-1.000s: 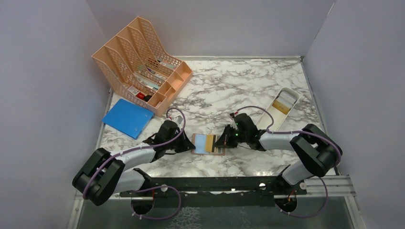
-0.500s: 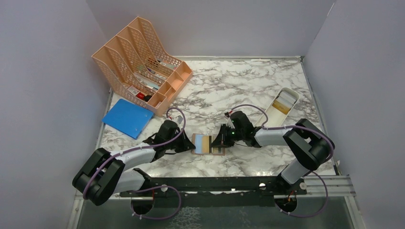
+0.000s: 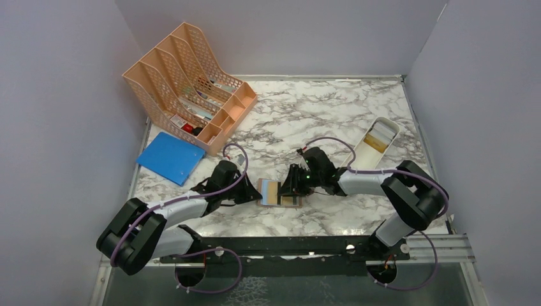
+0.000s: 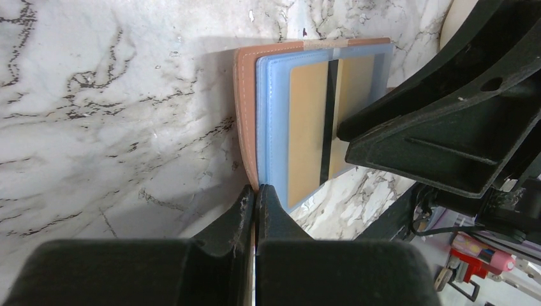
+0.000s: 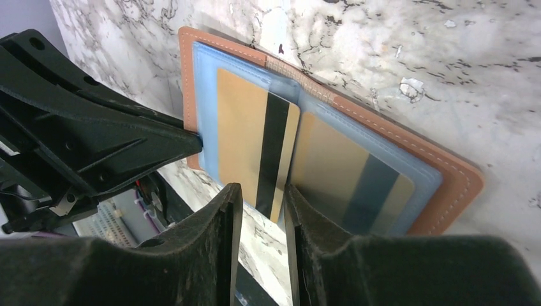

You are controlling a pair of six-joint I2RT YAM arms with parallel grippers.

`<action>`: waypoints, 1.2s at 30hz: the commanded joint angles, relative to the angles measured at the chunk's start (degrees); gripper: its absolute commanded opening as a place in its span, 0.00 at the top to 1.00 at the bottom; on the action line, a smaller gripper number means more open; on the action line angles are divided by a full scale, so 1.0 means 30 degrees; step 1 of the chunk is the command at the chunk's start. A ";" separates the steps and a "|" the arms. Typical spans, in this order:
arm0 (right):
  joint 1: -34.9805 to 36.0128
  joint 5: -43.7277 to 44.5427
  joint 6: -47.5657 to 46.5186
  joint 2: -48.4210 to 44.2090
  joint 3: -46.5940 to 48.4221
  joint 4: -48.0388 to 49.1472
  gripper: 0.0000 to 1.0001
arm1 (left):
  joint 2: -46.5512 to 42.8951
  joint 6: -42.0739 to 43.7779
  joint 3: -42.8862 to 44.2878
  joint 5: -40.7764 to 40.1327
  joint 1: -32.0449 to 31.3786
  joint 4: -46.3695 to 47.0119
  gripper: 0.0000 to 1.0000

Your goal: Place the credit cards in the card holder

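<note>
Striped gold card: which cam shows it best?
Right wrist: the striped gold card is large and nearly whole on the card holder's blue lining. Left wrist shows it smaller and partly covered. Top external shows only a tiny tan patch.

No text, brand, number or sign is legible in any view. The gold card (image 5: 255,153) on the card holder (image 5: 446,185) shows only a plain face with a black stripe. The items in the peach mesh organiser (image 3: 172,70) are too small to read.
</note>
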 commanded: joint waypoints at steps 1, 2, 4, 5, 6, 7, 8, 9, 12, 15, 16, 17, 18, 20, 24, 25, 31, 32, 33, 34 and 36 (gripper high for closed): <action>0.0077 0.1068 -0.0373 -0.0547 -0.0080 -0.1076 0.64 | -0.0346 0.0088 0.0294 0.0464 0.0042 0.0212 1.00; 0.0071 0.0968 -0.0358 -0.0473 -0.0016 -0.1021 0.63 | -0.0349 0.0073 0.0312 0.0470 0.0048 0.0199 1.00; 0.0122 0.0763 -0.0313 -0.0217 0.0133 -0.0824 0.63 | -0.0350 0.0059 0.0327 0.0489 0.0046 0.0202 1.00; 0.0120 0.0673 -0.0299 -0.0080 0.0205 -0.0682 0.63 | -0.0350 0.0037 0.0350 0.0510 0.0045 0.0216 1.00; 0.0193 0.0607 -0.0276 0.0046 0.0306 -0.0551 0.63 | -0.0350 0.0030 0.0356 0.0531 0.0041 0.0200 1.00; 0.0243 0.0551 -0.0262 0.0227 0.0461 -0.0476 0.63 | -0.0350 0.0030 0.0375 0.0544 0.0030 0.0198 1.00; 0.0293 0.0471 -0.0242 0.0403 0.0612 -0.0393 0.63 | -0.0365 0.0007 0.0399 0.0579 0.0043 0.0197 1.00; 0.0347 0.0395 -0.0221 0.0568 0.0741 -0.0321 0.63 | -0.0377 0.0001 0.0414 0.0605 0.0041 0.0205 1.00; 0.0580 0.0322 -0.0054 0.0959 0.1121 -0.0078 0.63 | -0.0458 -0.0055 0.0444 0.0678 0.0034 0.0203 1.00; 0.0786 0.0224 0.0095 0.1259 0.1430 0.0094 0.63 | -0.0520 -0.0145 0.0453 0.0707 0.0029 0.0233 1.00; 0.0848 0.0207 0.0114 0.1331 0.1506 0.0150 0.63 | -0.0525 -0.0161 0.0464 0.0742 0.0025 0.0231 1.00; 0.0874 0.0157 0.0161 0.1369 0.1606 0.0230 0.63 | -0.0526 -0.0170 0.0498 0.0754 0.0028 0.0235 1.00; 0.0921 0.0147 0.0185 0.1359 0.1631 0.0314 0.63 | -0.0526 -0.0197 0.0499 0.0763 0.0036 0.0253 1.00; 0.0984 0.0188 0.0219 0.1277 0.1583 0.0483 0.63 | -0.0497 -0.0255 0.0464 0.0824 0.0025 0.0308 1.00; 0.0988 0.0381 0.0020 0.0924 0.1547 0.0084 0.64 | -0.0618 -0.0307 0.0541 0.0983 0.0009 0.0349 0.97; 0.0987 0.0483 -0.0086 0.0784 0.1495 -0.0093 0.64 | -0.0687 -0.0320 0.0574 0.1007 0.0022 0.0356 0.94; 0.0986 0.1861 -0.0995 -0.0731 0.1358 -0.2164 0.64 | -0.1031 -0.0528 0.0609 0.1509 0.0008 0.0678 0.78; 0.0986 0.2081 -0.1220 -0.1027 0.1376 -0.2494 0.64 | -0.1025 -0.0575 0.0553 0.1611 0.0022 0.0869 0.76; 0.1001 0.2307 -0.1518 -0.1306 0.1415 -0.2810 0.64 | -0.1035 -0.0661 0.0488 0.1701 0.0024 0.1105 0.75; 0.0977 0.2584 -0.1642 -0.1561 0.1486 -0.3128 0.65 | -0.1010 -0.0760 0.0414 0.1815 0.0024 0.1314 0.74; 0.0986 0.3099 -0.2071 -0.1997 0.1635 -0.3686 0.67 | -0.0900 -0.0944 0.0352 0.2193 0.0023 0.1839 0.71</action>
